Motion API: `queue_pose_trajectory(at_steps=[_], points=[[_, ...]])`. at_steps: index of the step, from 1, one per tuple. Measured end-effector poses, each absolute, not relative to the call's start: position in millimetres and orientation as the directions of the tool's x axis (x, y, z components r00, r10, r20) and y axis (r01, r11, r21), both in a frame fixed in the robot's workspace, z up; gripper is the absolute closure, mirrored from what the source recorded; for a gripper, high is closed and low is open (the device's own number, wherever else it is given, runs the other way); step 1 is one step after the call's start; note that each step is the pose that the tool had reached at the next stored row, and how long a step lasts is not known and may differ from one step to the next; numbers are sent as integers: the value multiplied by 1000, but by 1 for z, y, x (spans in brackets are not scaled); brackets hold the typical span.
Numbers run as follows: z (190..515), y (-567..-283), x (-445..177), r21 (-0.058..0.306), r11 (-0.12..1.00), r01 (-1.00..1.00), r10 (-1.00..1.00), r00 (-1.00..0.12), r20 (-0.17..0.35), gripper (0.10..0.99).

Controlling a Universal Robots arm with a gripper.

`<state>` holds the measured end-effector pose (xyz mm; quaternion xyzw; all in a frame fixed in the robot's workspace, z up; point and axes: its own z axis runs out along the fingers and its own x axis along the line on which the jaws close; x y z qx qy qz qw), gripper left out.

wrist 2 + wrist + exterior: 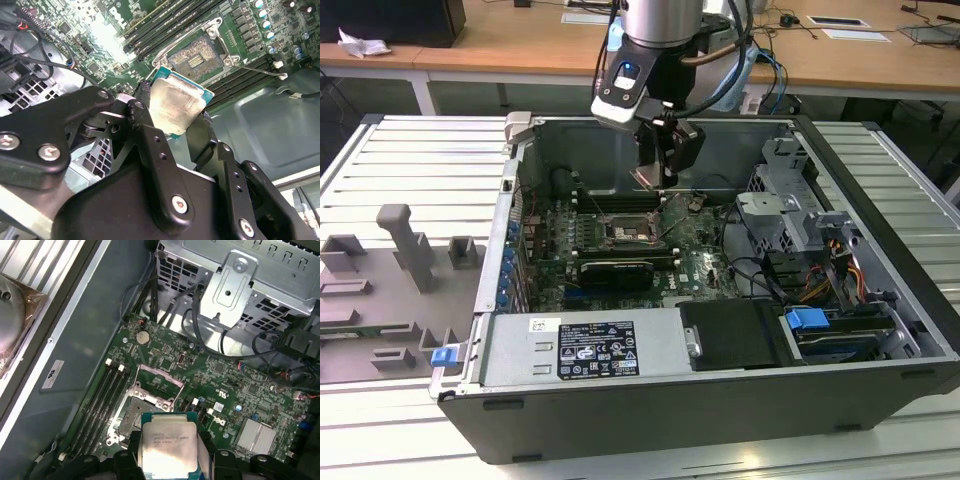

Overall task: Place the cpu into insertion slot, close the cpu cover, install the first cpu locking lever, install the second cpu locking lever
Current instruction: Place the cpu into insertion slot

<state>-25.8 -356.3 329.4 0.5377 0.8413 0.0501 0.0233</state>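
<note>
To the exterior view's left of the square dark insertion slot with its silvery rim, grey plastic fixture blocks sit outside the open dark-grey metal computer case. Above the slot we see the black 2-fingered gripper, clamped on 2 opposite edges of the small flat square cpu with its pale silvery-beige top; the cpu hangs clear of the slot, unseated. To the slot's right stands a silvery perforated drive cage. We judge the cpu tilted against the slot: lowered so, it could bend contacts, and the thin edge grip could let it slip.
</note>
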Motion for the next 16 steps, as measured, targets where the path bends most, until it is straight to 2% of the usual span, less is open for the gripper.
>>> queue_pose_trajectory(at_steps=[16], points=[[318, -356, -26, 110, 402, 909, 914, -406, 17, 557]])
